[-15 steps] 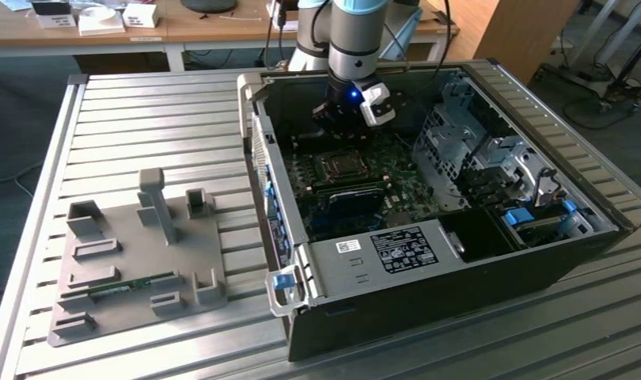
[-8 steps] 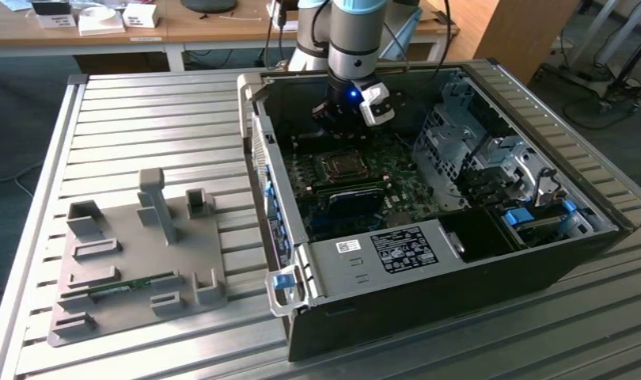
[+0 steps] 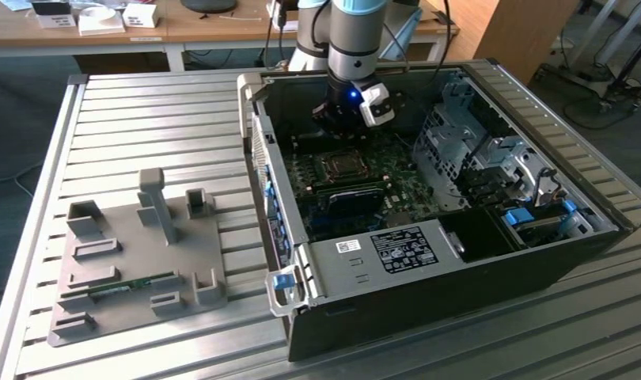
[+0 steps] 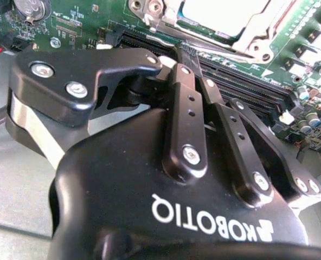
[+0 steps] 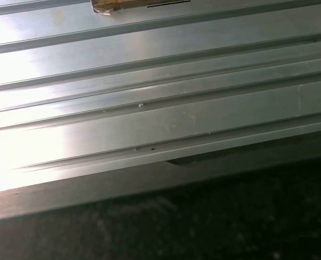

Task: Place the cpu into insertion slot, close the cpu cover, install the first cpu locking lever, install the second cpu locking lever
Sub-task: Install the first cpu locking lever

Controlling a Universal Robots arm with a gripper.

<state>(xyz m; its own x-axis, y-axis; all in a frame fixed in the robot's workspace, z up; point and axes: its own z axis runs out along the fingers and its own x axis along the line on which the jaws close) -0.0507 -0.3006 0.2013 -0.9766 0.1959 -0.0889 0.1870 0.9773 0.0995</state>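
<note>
- Hovering just beside the cpu cover (image 4: pixel 261 40), the gripper (image 4: pixel 181 54) had its fingers drawn together, nothing visibly pinched.
- cpu (image 4: pixel 223 12) sat inside that cover's opening.
- Judged best: slow pressure, square to the cover.

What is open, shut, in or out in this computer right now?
computer case, open, lying on its side.
cpu, seated on the motherboard.
cpu cover, down around the cpu.
gripper, hanging over the motherboard beside the cpu.
</note>
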